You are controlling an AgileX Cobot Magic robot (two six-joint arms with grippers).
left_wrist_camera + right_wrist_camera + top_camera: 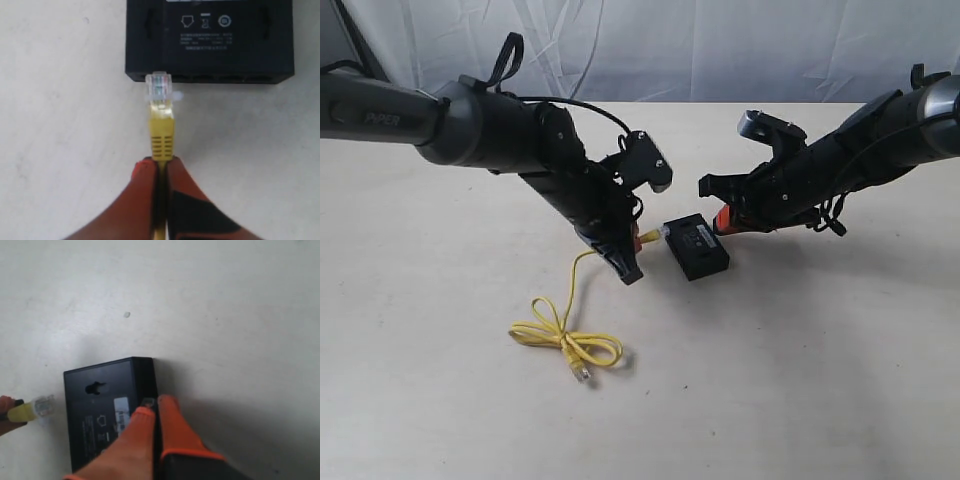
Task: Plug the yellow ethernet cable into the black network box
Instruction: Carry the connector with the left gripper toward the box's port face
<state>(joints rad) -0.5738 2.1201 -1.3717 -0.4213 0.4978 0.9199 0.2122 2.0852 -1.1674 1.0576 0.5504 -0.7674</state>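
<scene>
L gripper [159,172]: clenched on the cable [162,135], orange fingers [145,190] pinching the cord just behind the yellow boot. Clear plug [159,87] sticks out fwd of the fingers, tip right at the port side of the box [210,40], near one end of that face; cannot tell whether tip is touching or entered.

Exterior view: box [696,246] lies flat on the table [800,360], centre, between both arms. Label side up, white print visible in L wrist view. Rest of cable trails from L gripper [638,243] down to a loose knot of loops [565,340] on the table, well apart from box; free plug [582,373] lies at the loop end.

R gripper [156,415]: fully closed, holding nothing, fingertips pressed against the box [100,405] on the edge opposite the plug side. In exterior view R gripper [722,222] sits at the box's far corner, touching.
</scene>
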